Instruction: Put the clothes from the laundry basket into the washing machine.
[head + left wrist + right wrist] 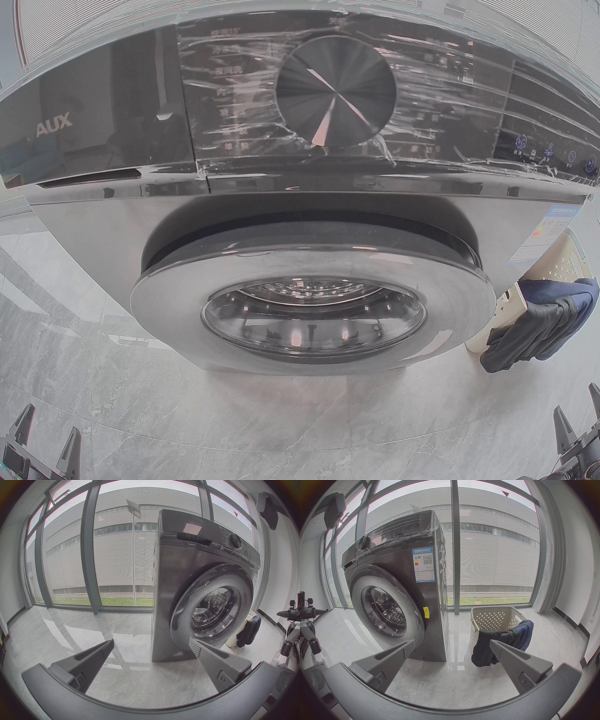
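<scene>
Head view: washing machine [94,231] door [312,306] closed; laundry basket [562,262] on floor [312,425] just beside it, dark clothes [537,325] over rim. Left gripper [151,644], right gripper [452,644] wide open, empty.

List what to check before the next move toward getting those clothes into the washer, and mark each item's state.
1. Washing machine door open for loading: not ok, it sits shut against the front.
2. Laundry basket upright on the floor beside the machine, on the robot's right: ok.
3. Clothes within grasp: ok, a dark and a blue garment hang over the basket's rim.
4. Left gripper free: ok, open and holding nothing.
5. Right gripper free: ok, open and holding nothing.
6. Drum has room: cannot tell for sure through the glass.
</scene>
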### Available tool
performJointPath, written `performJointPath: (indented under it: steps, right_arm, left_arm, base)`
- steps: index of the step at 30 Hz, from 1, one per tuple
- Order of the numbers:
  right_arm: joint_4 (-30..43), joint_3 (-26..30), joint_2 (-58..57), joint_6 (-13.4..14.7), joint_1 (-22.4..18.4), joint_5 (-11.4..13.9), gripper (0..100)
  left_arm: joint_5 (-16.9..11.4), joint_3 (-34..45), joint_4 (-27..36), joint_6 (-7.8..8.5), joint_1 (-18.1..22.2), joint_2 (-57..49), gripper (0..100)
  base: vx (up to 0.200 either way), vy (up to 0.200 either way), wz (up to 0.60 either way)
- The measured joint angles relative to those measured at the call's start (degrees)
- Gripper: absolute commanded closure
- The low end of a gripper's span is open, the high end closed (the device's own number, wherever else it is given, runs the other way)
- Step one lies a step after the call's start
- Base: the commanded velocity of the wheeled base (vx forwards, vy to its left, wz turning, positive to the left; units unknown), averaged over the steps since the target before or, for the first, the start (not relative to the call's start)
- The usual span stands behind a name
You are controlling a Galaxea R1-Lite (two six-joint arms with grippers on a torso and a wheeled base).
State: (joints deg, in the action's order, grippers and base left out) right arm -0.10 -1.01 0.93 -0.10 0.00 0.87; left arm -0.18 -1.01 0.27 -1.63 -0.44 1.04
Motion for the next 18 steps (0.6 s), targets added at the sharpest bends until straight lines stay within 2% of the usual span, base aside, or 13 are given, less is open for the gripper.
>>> performJointPath:
  steps: [18]
  right_arm:
    - [-0.1,0.0,0.0,0.0,0.0,0.0,0]
  left_arm:
    - [0.0,0.0,0.0,-0.11,0.1,0.0,0]
  base:
    - [0.0,0.0,0.0]
